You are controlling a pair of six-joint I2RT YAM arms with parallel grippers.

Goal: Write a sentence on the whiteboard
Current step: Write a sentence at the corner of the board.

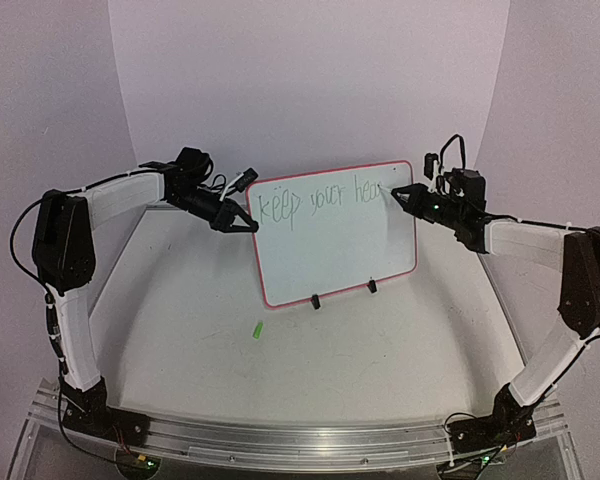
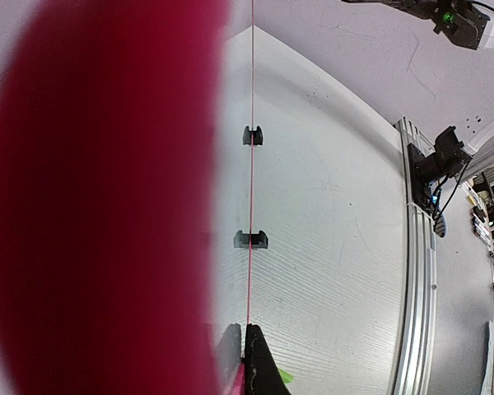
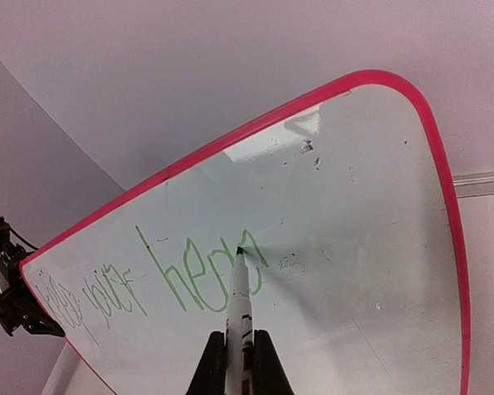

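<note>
Left arm extended inward, left gripper (image 1: 248,226) clamped on the left rim of the whiteboard (image 1: 340,250), which stands on the table (image 1: 180,330) on clip feet (image 1: 316,301). Right gripper (image 1: 395,195) closed around a marker (image 3: 239,296), tip touching the board.

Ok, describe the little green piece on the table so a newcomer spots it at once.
Start at the large white rectangular whiteboard with the red-pink rim, standing mid-table on two small black clip feet. In front of its lower left corner, on the pale table, lies the small bright green piece. It alone lies flat and loose there, touching nothing.
</note>
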